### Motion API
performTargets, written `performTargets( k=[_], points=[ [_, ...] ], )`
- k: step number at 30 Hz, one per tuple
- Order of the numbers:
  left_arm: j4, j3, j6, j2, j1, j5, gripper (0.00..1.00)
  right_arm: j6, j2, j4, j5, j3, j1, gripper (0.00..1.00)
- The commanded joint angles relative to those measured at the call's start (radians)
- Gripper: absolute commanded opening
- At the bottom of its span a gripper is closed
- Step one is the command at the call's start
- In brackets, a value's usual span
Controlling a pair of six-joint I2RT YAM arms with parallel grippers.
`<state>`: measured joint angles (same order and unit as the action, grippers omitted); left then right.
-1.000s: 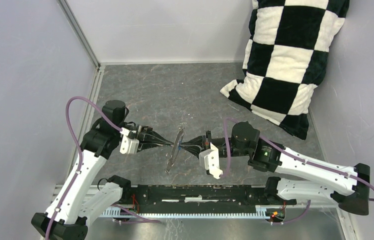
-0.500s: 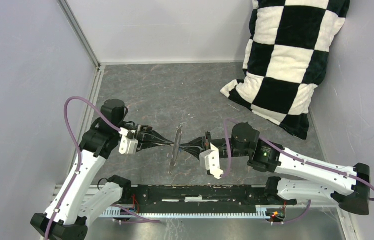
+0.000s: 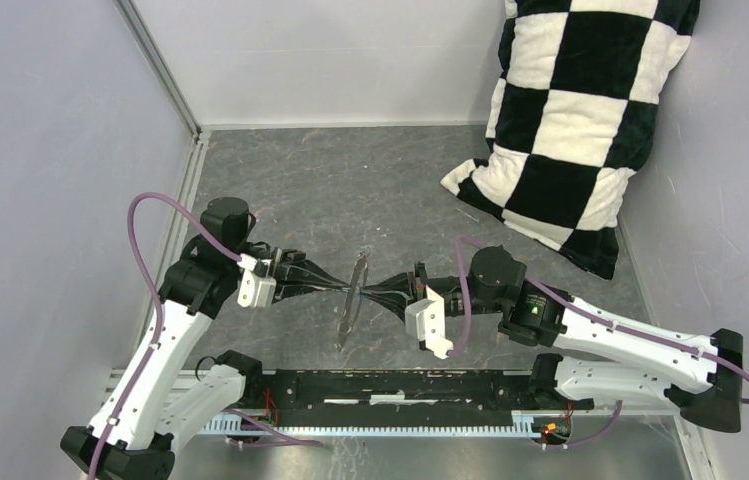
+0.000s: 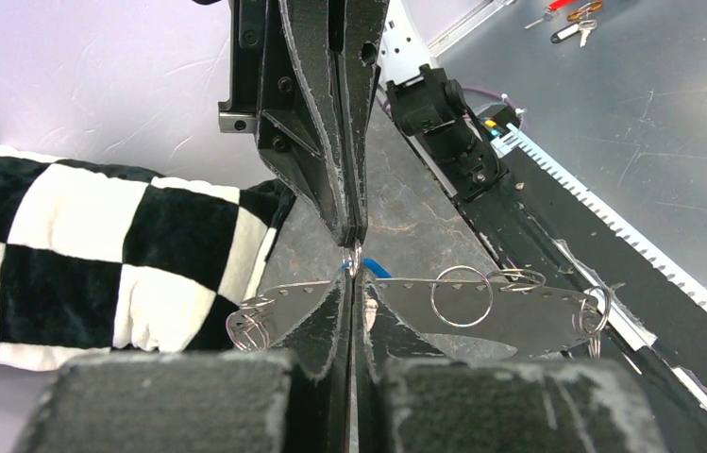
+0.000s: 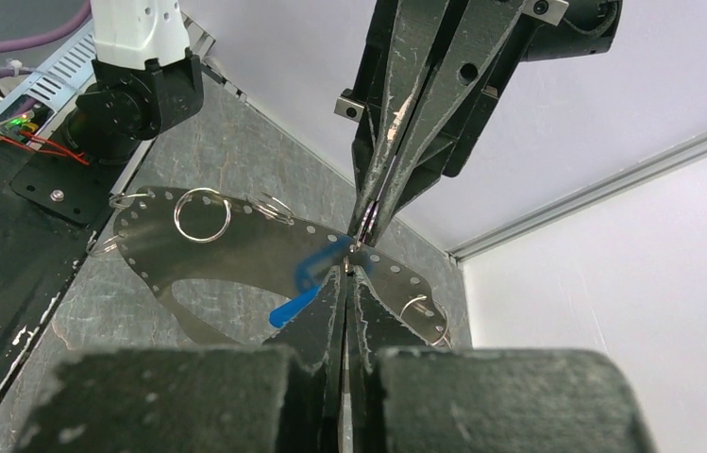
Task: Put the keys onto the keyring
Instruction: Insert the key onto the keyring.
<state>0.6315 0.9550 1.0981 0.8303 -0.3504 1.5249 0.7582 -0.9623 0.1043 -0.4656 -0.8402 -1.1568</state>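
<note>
Top external: both arms reach inward and meet over the middle of the desk [image 3: 350, 190]. The left pincer [image 3: 342, 288] and right pincer [image 3: 370, 294] stand tip to tip, both closed. Between them the keyring [image 3: 352, 300] hangs clear of the desk, edge-on and tilted, so we read it only as a thin dark bar. A checkered pillow [image 3: 570, 120] leans in the far right corner.

Left wrist: here the keyring shows as a flat shiny plate with holes along its rim and small wire rings [image 4: 462, 295] through some of them. The left pincer is clamped on the plate's rim. The right pincer comes in from above, its jaws pressed together. We note the key [image 4: 375, 268], a sliver of blue, just beside the meeting tips. Other keys [image 4: 571, 21] lie well apart on bare metal.

Right wrist: the right pincer is closed, apparently on the key's silvery end. The blue head juts out low and left, against the plate's face.
</note>
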Motion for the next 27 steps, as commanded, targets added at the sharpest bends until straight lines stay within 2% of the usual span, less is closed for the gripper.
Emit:
performTargets(
  k=[1,27],
  points=[
    [-0.039,0.013,-0.041,-0.014,-0.007,0.061,0.02,0.016,0.006,0.014,0.031,-0.008,-0.004,0.01],
    [-0.041,0.001,-0.032,-0.011,-0.018,0.05,0.02,-0.006,0.001,0.031,0.017,-0.056,-0.005,0.0]
  ],
)
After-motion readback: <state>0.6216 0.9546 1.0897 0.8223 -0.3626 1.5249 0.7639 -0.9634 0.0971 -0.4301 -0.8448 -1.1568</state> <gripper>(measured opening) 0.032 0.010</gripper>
